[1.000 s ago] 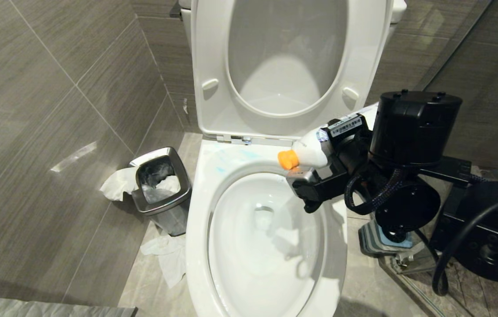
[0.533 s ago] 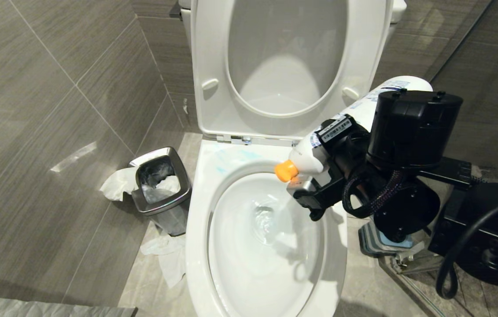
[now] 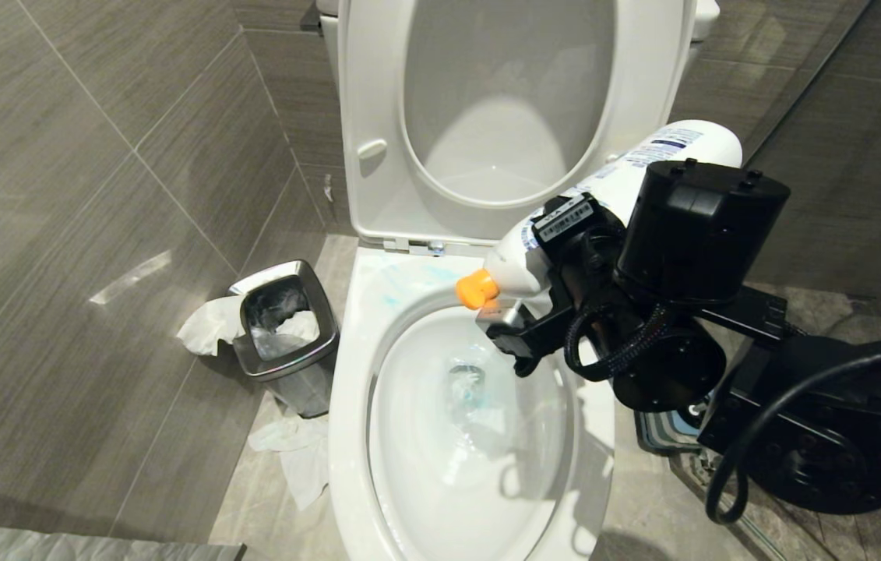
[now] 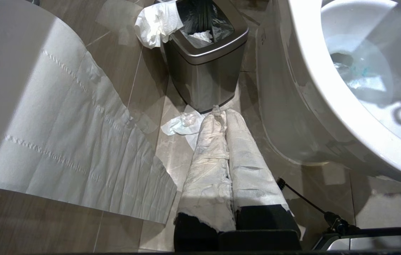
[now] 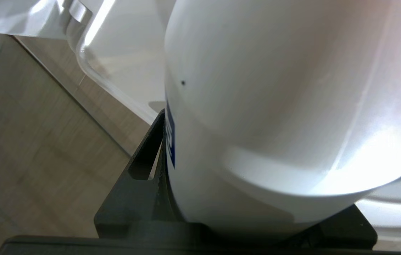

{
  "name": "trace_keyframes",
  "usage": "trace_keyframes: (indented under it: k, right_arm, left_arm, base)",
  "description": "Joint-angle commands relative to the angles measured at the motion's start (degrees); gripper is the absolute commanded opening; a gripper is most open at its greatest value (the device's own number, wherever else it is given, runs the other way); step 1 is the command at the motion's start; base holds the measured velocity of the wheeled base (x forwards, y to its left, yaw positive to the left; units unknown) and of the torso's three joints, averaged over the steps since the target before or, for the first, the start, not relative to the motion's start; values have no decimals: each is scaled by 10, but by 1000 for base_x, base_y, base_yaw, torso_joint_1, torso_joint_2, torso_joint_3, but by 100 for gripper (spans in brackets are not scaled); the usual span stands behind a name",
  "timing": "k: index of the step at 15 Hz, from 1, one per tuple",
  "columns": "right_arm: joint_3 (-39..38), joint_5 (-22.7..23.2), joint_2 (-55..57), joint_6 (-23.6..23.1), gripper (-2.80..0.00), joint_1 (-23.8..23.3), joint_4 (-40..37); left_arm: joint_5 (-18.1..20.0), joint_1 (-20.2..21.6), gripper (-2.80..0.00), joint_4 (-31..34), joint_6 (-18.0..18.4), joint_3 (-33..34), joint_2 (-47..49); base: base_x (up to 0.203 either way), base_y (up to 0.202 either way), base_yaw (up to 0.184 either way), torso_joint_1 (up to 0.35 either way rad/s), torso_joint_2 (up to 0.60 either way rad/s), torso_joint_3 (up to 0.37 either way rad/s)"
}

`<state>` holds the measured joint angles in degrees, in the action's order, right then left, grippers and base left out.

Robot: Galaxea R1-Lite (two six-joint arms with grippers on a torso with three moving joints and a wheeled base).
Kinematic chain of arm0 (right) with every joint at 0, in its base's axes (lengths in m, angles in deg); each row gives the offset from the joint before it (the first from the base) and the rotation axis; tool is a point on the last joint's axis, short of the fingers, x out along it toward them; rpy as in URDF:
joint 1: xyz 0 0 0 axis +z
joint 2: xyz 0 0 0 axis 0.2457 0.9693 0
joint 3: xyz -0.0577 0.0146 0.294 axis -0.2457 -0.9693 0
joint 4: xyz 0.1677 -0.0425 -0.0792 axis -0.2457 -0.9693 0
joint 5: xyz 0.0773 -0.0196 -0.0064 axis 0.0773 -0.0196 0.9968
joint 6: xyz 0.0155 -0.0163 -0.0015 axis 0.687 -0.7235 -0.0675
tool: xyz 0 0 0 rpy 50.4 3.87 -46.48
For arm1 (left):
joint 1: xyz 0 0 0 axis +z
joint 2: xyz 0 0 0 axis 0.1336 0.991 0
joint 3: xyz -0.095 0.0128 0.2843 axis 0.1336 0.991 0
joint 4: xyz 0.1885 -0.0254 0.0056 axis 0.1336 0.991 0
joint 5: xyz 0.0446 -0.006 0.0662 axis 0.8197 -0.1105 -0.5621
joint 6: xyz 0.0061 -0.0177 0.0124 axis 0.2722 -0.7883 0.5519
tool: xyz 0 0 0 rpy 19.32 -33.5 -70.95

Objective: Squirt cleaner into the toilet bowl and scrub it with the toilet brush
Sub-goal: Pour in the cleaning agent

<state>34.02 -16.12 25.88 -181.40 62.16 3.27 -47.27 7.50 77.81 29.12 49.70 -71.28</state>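
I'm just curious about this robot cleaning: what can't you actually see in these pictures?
- Toilet brush: in no view.
- Holder: head view, mostly behind the right arm.
- Bottle label: head view, too small to read; right wrist view, too close.

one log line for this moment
right gripper: shut on cleaner bottle, tilted over toilet bowl | blue cleaner in water | left gripper: shut, parked

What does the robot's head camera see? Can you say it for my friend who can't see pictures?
The right gripper holds a white bottle tilted, orange cap down, over the open toilet bowl. Blue cleaner tints the water. A steel bin with crumpled paper stands beside it.
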Motion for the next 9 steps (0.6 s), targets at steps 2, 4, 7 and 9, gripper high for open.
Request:
trace_keyframes:
  k: [2,4,7,9]
  right_arm:
    - [0,-5,16,-5,-280,0,21]
    - [-7,-6,22,-3,-280,0,61]
    - [-30,-41,36,3,-280,-1,156]
    - [-42,-62,48,33,-280,0,227]
  left_arm:
    - [0,0,-280,0,1,1,0]
    - [0,0,-280,0,0,1,0]
    - [0,0,-280,0,0,1,0]
    - [0,0,-280,0,0,1,1]
  base:
    - [0,0,0,0,0,0]
    - [0,0,0,0,0,0]
    - [0,0,0,0,0,0]
    - [0,0,0,0,0,0]
